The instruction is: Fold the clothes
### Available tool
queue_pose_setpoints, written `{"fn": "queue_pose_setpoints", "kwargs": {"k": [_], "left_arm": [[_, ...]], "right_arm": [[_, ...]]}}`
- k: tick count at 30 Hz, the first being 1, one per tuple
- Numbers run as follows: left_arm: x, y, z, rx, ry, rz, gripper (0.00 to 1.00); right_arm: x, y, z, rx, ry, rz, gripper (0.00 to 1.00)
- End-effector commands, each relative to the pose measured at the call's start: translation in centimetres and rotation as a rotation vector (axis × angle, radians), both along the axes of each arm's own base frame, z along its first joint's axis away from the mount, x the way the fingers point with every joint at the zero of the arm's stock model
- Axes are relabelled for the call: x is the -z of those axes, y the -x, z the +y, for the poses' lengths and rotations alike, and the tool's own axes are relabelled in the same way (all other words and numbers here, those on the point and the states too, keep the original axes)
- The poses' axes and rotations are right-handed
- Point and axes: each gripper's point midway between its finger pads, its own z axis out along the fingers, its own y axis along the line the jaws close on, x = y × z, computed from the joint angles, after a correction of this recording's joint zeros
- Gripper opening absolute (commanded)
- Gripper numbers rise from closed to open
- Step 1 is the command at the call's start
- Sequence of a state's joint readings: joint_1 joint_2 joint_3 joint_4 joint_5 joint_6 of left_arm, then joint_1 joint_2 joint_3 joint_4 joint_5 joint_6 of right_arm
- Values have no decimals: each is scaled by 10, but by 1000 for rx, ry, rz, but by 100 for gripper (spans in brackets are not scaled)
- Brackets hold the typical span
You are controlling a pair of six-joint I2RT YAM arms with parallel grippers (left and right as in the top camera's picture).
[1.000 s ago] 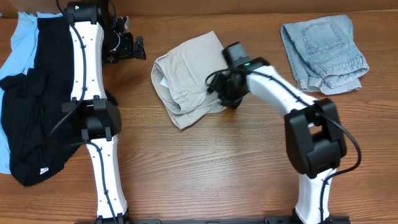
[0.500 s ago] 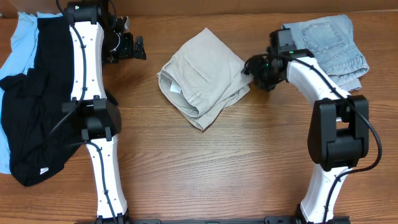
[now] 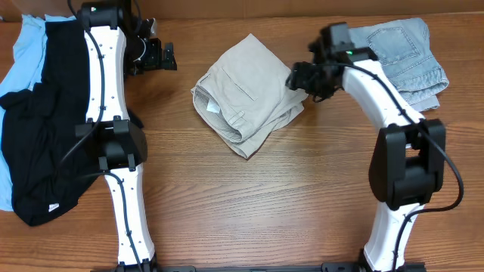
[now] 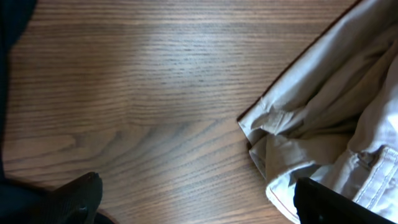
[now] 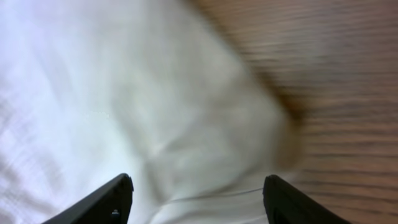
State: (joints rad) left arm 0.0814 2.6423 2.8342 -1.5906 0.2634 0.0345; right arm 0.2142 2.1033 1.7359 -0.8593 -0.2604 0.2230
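The pale beige shorts (image 3: 246, 94) lie folded in a rough diamond on the middle of the table. My right gripper (image 3: 299, 78) hovers at their right corner. In the right wrist view its fingers (image 5: 199, 199) are open, with blurred beige cloth (image 5: 124, 93) beneath and nothing between them. My left gripper (image 3: 162, 57) is open and empty over bare wood, left of the shorts. The left wrist view shows its fingers (image 4: 199, 205) wide apart and the shorts' hem (image 4: 323, 112) at the right. A faded denim piece (image 3: 397, 53) lies folded at the back right.
A black garment (image 3: 45, 121) and a sky-blue one (image 3: 19, 64) lie piled at the table's left edge, partly under the left arm. The wooden table (image 3: 265, 204) shows bare in front of the shorts. A cardboard-coloured wall runs along the back edge.
The beige shorts slid right and turned together with my right gripper, then stayed put. The right gripper has moved right and back, and risen, at their right corner. The left arm has not moved.
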Motion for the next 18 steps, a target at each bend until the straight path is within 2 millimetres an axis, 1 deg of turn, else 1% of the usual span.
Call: {"fn": "queue_pose_setpoints", "kwargs": {"k": [1, 4, 8, 9, 10, 12, 13, 15, 18], "left_arm": [[-27, -4, 17, -63, -11, -64, 100], [-27, -6, 25, -82, -11, -71, 100], [-27, -6, 37, -104, -12, -72, 100], [-27, -6, 42, -114, -13, -73, 100], [-27, -5, 45, -119, -13, -73, 100], [-27, -5, 50, -129, -13, -72, 100], [-27, -5, 52, -133, -13, -72, 100], [-27, -4, 56, -139, -13, -72, 100], [-27, -4, 57, -141, -13, -72, 100]], "right_arm": [[-56, 6, 46, -195, 86, -182, 74], [-51, 28, 85, -296, 122, -186, 76], [-39, 50, 122, -378, 211, -198, 80], [-33, 59, 137, -413, 234, -202, 84], [-28, 65, 146, -436, 243, -200, 85], [-20, 75, 160, -493, 255, -198, 86], [-18, 78, 163, -501, 265, -198, 86], [-10, 79, 166, -507, 292, -199, 88], [6, 77, 169, -512, 314, -188, 96]]}}
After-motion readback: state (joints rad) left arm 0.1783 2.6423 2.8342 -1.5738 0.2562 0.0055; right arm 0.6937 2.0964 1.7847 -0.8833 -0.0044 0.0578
